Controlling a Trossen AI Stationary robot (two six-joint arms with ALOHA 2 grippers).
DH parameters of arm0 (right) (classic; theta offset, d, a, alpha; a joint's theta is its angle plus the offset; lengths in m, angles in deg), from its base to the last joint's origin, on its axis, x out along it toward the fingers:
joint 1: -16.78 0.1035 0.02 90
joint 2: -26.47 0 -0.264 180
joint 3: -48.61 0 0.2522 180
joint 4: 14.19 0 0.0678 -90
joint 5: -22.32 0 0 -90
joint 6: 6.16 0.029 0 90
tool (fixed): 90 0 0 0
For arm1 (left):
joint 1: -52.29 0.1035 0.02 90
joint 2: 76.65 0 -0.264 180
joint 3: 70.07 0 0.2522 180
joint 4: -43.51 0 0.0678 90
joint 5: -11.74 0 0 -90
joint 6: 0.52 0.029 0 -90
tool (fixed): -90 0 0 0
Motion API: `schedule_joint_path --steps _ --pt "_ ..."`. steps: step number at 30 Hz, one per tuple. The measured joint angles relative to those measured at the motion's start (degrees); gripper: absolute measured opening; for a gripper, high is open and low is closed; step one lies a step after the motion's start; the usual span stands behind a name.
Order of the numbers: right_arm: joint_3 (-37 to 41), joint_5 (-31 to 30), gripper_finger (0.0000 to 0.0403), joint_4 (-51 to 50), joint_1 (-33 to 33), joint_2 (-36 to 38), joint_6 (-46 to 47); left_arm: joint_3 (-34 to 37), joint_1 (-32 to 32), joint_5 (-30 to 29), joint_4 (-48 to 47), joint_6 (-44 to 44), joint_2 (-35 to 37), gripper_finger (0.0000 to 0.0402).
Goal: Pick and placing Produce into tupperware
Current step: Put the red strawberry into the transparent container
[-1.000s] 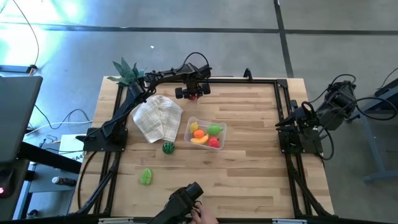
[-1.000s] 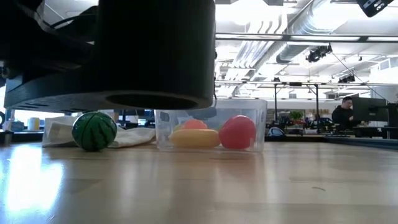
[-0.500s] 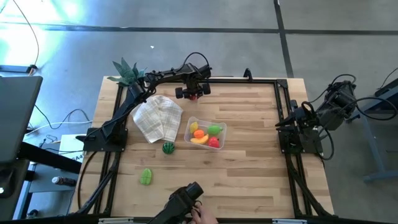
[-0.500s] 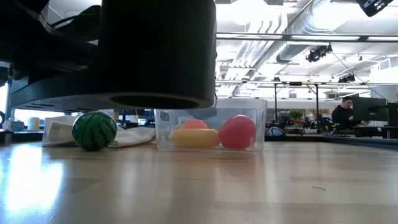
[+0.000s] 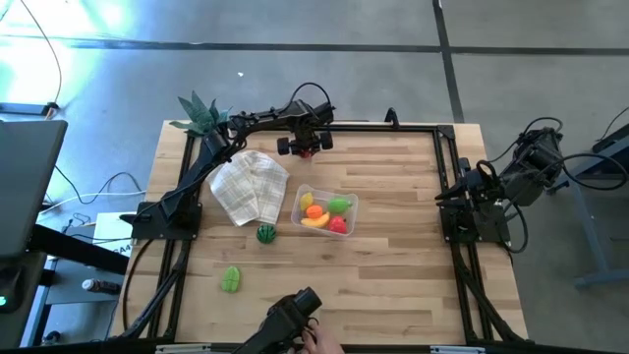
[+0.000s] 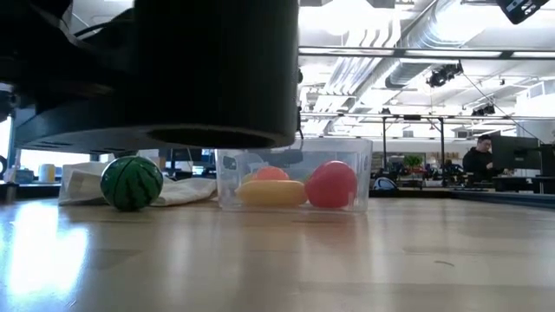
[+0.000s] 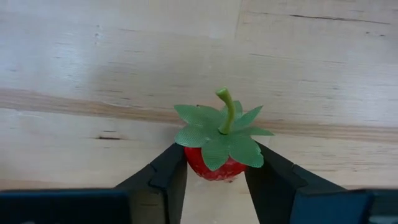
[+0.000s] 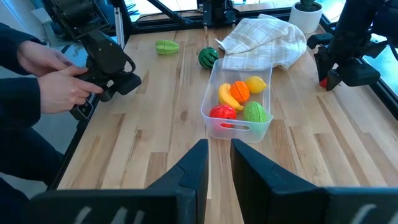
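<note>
A red strawberry with green leaves and a stem stands near the table's far edge, and my left gripper is over it, shut on it. The clear tupperware sits mid-table. It holds a banana, an orange fruit, a lemon, a red fruit and a green one. A striped green ball rests on the wood near its left corner, and a light green produce piece lies nearer the front. My right gripper waits folded back at the table's right edge, its fingers a narrow gap apart with nothing between them. My left gripper pinches the strawberry's red body between its two fingers, one on each side, below the leaves. The fingers come from above, pointing down. The strawberry stands upright with stem and leaves up. Its underside is hidden, so I cannot tell whether it rests on the wood.
A checked cloth lies crumpled left of the tupperware. A person's hand holds a dark device at the near edge, and it blocks much of the low view. A green plant stands at the far left corner. Bare wood lies right of the tupperware.
</note>
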Motion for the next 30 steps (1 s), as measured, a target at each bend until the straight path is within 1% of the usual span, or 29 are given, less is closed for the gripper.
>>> schedule_joint_path --steps 4,12,18,23,27,30 --pt "0.0 0.0 0.0058 -0.02 0.01 0.02 0.0 0.0 0.0 -0.14 0.15 0.05 -0.02 0.0141" --pt "0.0 0.0 0.0058 -0.02 0.0 0.02 0.0 0.0 -0.07 -0.92 0.19 0.7 -0.02 0.0124" --pt "0.0 0.0 0.0058 -0.02 0.01 0.0 0.0 -0.56 -0.53 -2.16 0.22 1.58 -0.04 0.0131" --pt "0.0 0.0 0.0058 -0.02 0.0 0.0 0.0 -4.7 -1.08 -4.23 -1.89 2.46 -0.07 0.0132" --pt "0.0 0.0 0.0058 0.0 0.0 0.0 0.0 -9.87 -2.24 -6.6 -5.69 2.69 -0.04 0.0133" --pt "0.0 0.0 0.0058 0.0 0.0 0.02 0.0 -14.38 -3.65 -8.13 -10.23 3.07 -0.04 0.0133"
